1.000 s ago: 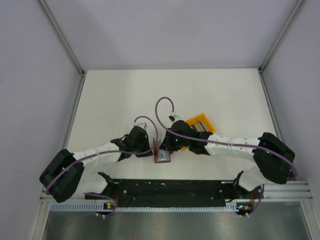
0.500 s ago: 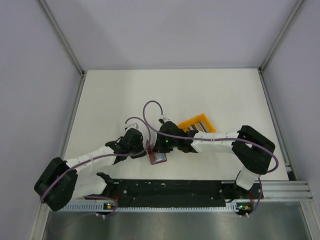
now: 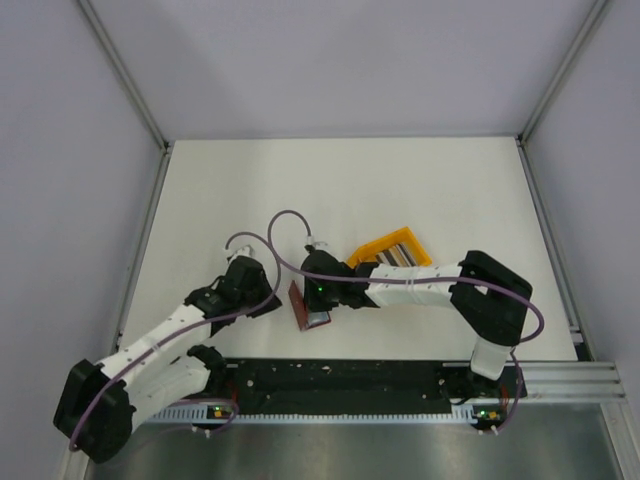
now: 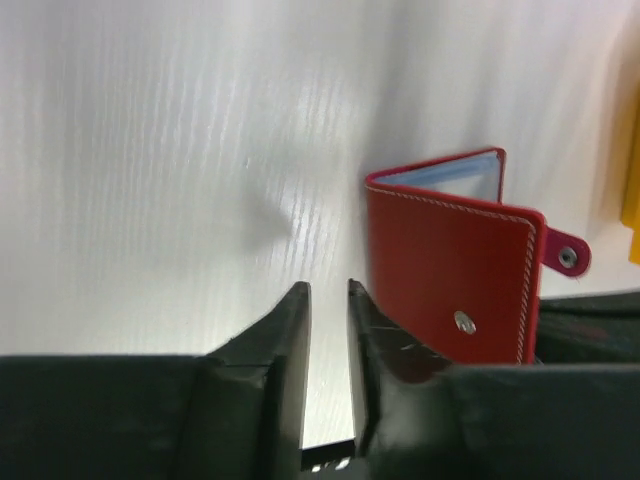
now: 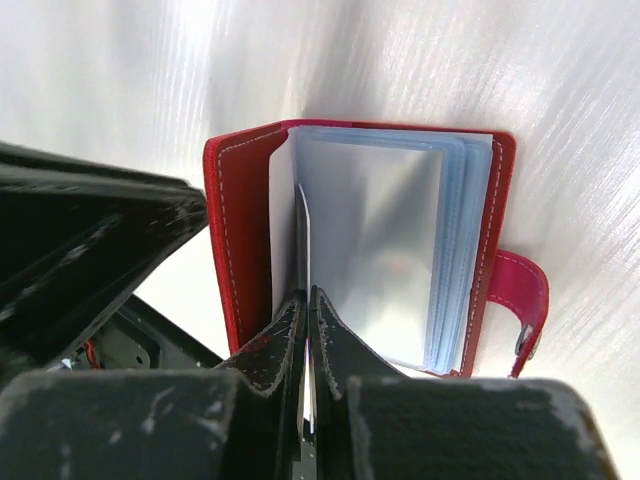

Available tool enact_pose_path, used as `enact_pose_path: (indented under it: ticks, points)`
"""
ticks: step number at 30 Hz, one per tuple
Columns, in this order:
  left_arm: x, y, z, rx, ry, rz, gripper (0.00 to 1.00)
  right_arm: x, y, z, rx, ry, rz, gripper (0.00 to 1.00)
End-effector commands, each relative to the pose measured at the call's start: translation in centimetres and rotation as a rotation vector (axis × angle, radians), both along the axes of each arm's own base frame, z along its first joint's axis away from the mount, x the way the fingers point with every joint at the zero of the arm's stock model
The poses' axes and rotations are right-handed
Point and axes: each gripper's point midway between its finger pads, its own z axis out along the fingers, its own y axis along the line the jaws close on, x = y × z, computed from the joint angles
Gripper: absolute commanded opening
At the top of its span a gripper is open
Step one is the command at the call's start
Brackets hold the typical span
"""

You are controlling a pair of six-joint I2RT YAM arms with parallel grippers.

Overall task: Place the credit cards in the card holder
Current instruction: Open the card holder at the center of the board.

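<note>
Feeding the pale card (image 5: 303,235) edge-on, the right gripper (image 5: 308,325) — pressed shut on it — should run parallel to the sleeves (image 5: 400,260) of the red card holder (image 5: 238,230), open on the table (image 5: 120,80), while the left gripper (image 4: 328,300), slightly spread and empty, sits beside its cover.

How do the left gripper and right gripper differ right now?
The left gripper has its fingers slightly apart, nothing between them; the right gripper has them pinched shut on what looks like a thin card. The left gripper sits beside the outer cover of the card holder; the right gripper is at its open pages. Both are close to the holder, low over the table.
</note>
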Motion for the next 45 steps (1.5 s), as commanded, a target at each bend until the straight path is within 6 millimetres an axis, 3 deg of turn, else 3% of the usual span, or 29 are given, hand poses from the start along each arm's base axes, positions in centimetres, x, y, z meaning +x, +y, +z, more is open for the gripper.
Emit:
enact_pose_path:
  ticks: [1, 3, 5, 10, 21, 24, 29, 39, 45]
  points:
    - [1.0, 0.1, 4.2, -0.061, -0.091, 0.036, 0.36, 0.6, 0.2, 0.1, -0.05, -0.051, -0.001, 0.0]
    - [1.3, -0.6, 5.7, -0.12, -0.126, 0.034, 0.56, 0.4, 0.4, 0.1, -0.048, -0.05, 0.007, 0.0]
    - [1.6, -1.3, 6.6, -0.17, -0.146, 0.037, 0.68, 0.5, 0.5, 0.3, -0.043, -0.057, 0.009, 0.0]
    - [2.5, -2.7, 7.0, -0.218, -0.137, 0.03, 0.77, 0.4, 0.6, 0.5, -0.033, -0.063, 0.011, 0.0]
    - [3.2, -3.9, 5.9, -0.22, -0.084, 0.011, 0.78, 0.5, 0.8, 0.8, -0.018, -0.071, 0.02, 0.0]
    - [3.1, -3.9, 5.2, -0.214, -0.067, 0.003, 0.76, 0.5, 0.8, 0.9, -0.011, -0.074, 0.021, 0.0]
    - [2.6, -3.8, 3.8, -0.197, -0.036, -0.01, 0.65, 0.6, 0.8, 1.0, -0.006, -0.08, 0.013, 0.0]
    - [1.0, -1.5, 2.3, -0.105, -0.007, 0.019, 0.2, 0.6, 0.4, 1.1, -0.011, -0.085, 0.004, 0.0]
    - [0.0, 0.3, 1.7, -0.019, -0.007, 0.009, 0.15, 1.0, -0.2, 1.8, -0.014, -0.117, -0.015, 0.0]
